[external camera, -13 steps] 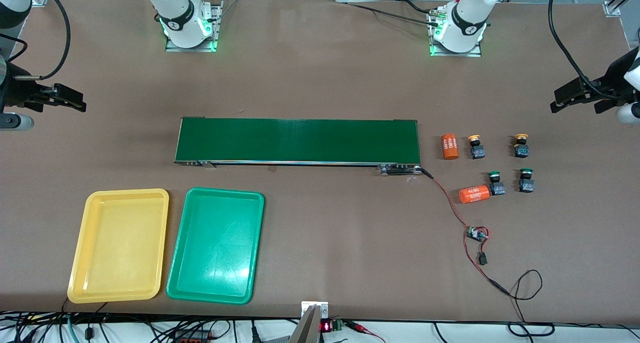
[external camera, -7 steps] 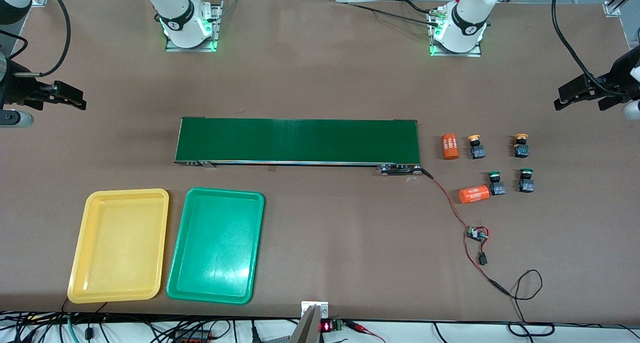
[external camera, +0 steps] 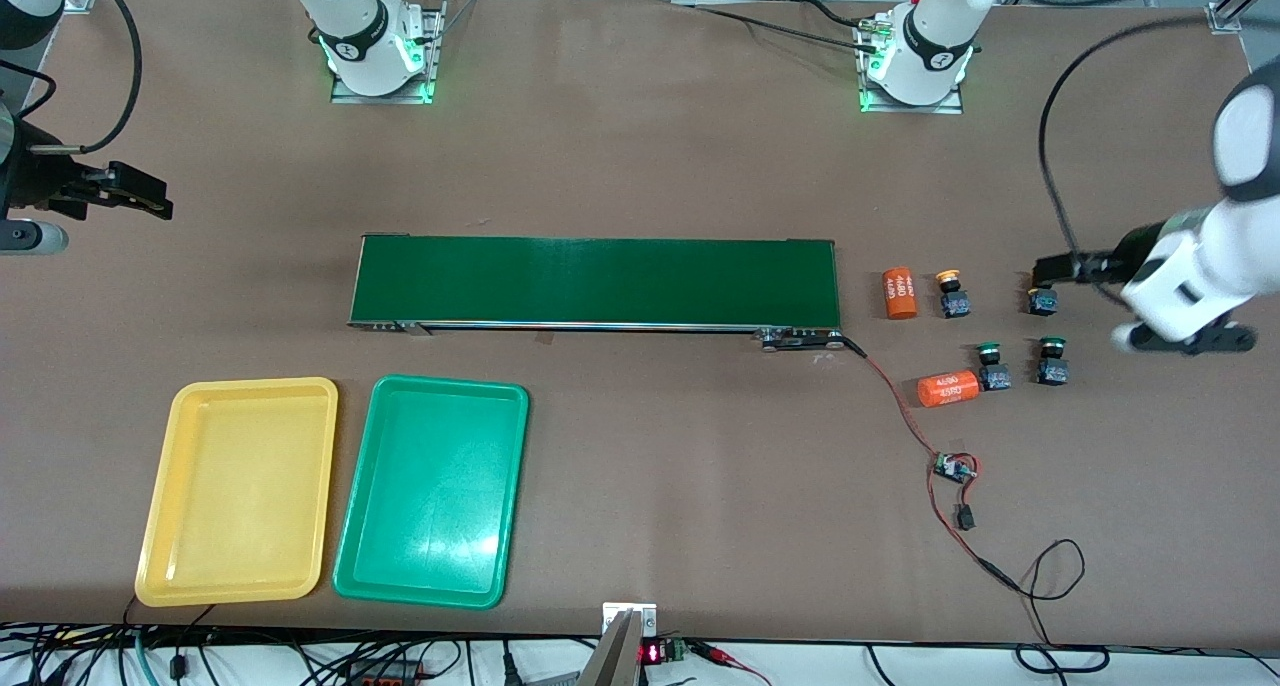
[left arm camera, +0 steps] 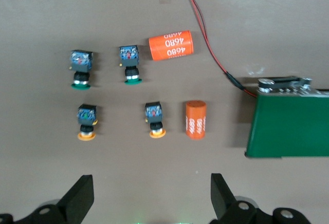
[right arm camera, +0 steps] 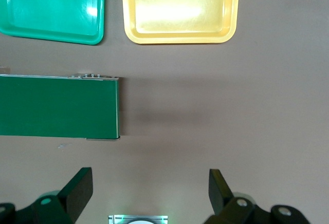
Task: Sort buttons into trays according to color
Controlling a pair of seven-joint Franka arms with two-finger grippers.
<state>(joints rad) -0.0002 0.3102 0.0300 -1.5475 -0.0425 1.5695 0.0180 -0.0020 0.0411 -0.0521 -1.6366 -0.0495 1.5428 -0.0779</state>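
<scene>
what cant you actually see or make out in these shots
- Front view: the left gripper covers the cap of one yellow button.
- Front view: print on the orange cylinders is too small.
- Right wrist view: both trays are cut by the edge.

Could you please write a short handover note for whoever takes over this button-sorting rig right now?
Left gripper: open, empty, over the yellow button at the left arm's end of the table.
Right gripper: open, empty, waiting at the right arm's end.
Second yellow button and two green buttons sit beside the conveyor belt, among two orange cylinders.
Yellow tray and green tray: both empty.
Done: nothing sorted.
Left: all four buttons.
</scene>
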